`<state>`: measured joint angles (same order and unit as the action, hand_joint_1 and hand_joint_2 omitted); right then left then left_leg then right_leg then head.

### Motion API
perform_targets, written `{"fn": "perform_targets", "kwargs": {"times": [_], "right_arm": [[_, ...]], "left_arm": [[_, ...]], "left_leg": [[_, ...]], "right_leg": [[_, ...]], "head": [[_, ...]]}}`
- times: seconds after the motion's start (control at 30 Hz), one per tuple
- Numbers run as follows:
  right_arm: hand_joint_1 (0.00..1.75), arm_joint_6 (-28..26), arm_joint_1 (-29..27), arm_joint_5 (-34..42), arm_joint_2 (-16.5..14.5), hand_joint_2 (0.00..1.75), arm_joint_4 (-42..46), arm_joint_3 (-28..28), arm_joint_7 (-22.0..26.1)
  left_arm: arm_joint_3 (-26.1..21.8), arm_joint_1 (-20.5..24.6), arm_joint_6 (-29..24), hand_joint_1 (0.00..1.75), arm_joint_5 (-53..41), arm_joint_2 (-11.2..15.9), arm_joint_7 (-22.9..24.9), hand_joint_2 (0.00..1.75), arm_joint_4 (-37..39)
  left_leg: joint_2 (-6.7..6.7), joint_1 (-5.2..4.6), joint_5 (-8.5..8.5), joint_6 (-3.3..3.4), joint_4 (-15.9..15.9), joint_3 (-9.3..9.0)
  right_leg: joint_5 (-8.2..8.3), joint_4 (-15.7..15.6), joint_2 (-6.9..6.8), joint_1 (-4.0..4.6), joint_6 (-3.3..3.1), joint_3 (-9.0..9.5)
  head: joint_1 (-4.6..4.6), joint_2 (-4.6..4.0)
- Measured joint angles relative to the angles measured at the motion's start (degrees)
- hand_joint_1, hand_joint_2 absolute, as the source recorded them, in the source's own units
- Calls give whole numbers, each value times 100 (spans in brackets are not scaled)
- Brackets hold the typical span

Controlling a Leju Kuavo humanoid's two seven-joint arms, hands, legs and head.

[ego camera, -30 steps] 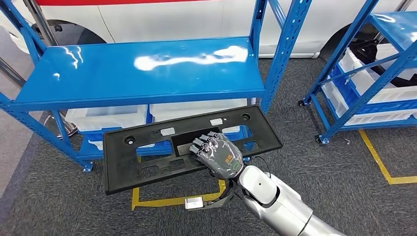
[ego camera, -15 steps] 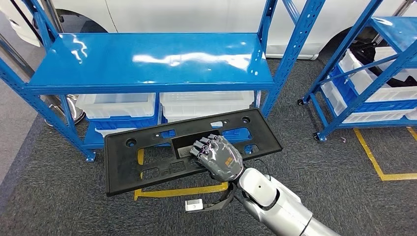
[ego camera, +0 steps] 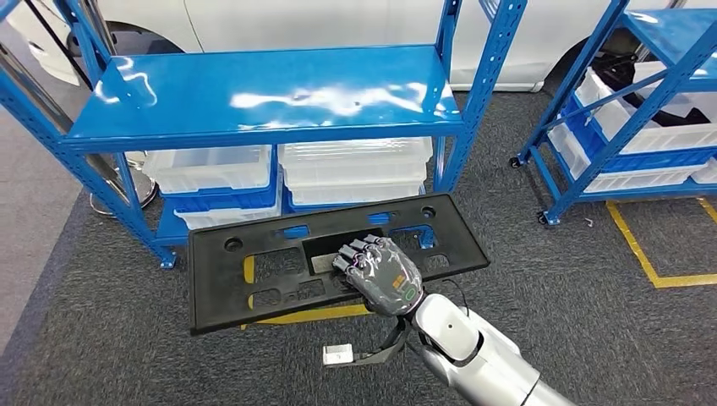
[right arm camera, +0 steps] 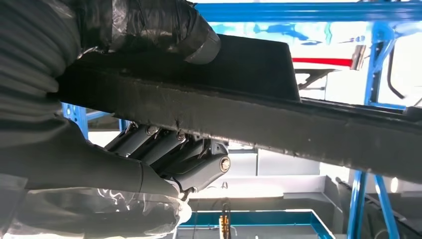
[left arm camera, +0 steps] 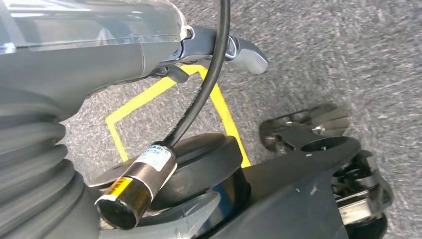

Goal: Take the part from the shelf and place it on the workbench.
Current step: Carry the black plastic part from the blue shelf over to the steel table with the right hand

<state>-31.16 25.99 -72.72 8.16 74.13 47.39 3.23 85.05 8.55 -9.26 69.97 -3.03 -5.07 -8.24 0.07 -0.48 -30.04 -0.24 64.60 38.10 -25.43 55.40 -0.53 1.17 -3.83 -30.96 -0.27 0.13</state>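
1. The right hand (ego camera: pixel 380 275) clamps the part (ego camera: pixel 279 262), a flat black panel: thumb over one face, fingers (right arm camera: pixel 164 154) curled under the edge in the right wrist view. The grip sits right of the panel's middle.
2. The part is off the shelf (ego camera: pixel 262 93), in the air at centre frame over the carpet (ego camera: pixel 575 304), roughly level.
3. Its long axis runs left to right across the frame, with more of it sticking out to the left of the hand, so that end will likely swing widest in a turn.
4. The shelf's posts and bins (ego camera: pixel 351 173) lie just above the part's far edge in the frame; a second rack (ego camera: pixel 651 127) stands upper right. Open carpet lies lower left and right.
5. The left hand hangs low; I cannot tell how its fingers lie.
6. No workbench is visible, so carrying probably comes first.
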Motion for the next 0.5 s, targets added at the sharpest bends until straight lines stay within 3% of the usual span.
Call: {"fn": "perform_targets", "kwargs": {"times": [0.03,0.07,0.1,0.13,0.17,0.23,0.3,0.37,0.4,0.43,0.5], "right_arm": [[166,-1,-3,0,-1,175,-7,0,2],[166,-1,-7,0,-1,175,-14,0,3],[166,-1,-9,0,-1,175,-22,0,4],[166,-1,-9,2,-1,175,-27,0,6],[166,-3,-10,8,-1,175,-28,0,10],[166,-7,-11,33,-3,175,-29,0,21],[166,-15,-18,66,-9,175,-36,0,29],[166,-42,-48,93,-17,175,-67,0,39],[166,-66,-77,105,-20,175,-91,0,45],[166,-86,-116,114,-23,175,-115,0,52],[166,-107,-192,131,-30,175,-156,0,60]], "left_arm": [[1,7,-2,0,1,13,-5,175,0],[1,13,-3,0,1,26,-9,175,0],[2,18,-5,0,1,38,-11,175,0],[4,20,-8,0,1,48,-11,175,0],[9,20,-11,0,1,56,-13,175,0],[21,16,-21,0,5,66,-18,175,0],[29,4,-28,0,15,69,-20,175,0],[32,-14,-31,0,30,73,42,175,0],[34,-23,-30,0,37,77,115,175,1],[36,-33,-28,0,45,83,200,175,2],[40,-59,-28,0,58,99,311,175,4]], "left_leg": [[2,36,-219,-49,367,65],[4,73,-306,-99,673,95],[7,107,-252,-148,839,63],[9,140,-96,-197,829,-47],[9,177,80,-248,625,-251],[-4,210,91,-323,-62,-734],[-30,191,-95,-254,-499,-966],[-30,177,-52,-94,-546,-915],[-16,179,8,-31,-549,-864],[-1,183,82,36,-556,-796],[22,184,246,122,-559,-623]], "right_leg": [[55,28,-10,-14,19,-96],[105,67,-19,-30,46,-199],[148,119,-27,-53,76,-308],[187,183,-32,-83,112,-423],[220,263,-33,-115,153,-544],[281,433,-25,-156,239,-763],[367,525,-17,-145,313,-877],[464,518,-12,-137,381,-915],[417,536,-8,-151,415,-947],[240,629,-4,-168,449,-996],[-390,1106,5,-193,502,-1121]], "head": [[1,0],[1,0],[1,0],[1,0],[-1,0],[-2,0],[2,0],[7,0],[7,0],[8,0],[10,0]]}}
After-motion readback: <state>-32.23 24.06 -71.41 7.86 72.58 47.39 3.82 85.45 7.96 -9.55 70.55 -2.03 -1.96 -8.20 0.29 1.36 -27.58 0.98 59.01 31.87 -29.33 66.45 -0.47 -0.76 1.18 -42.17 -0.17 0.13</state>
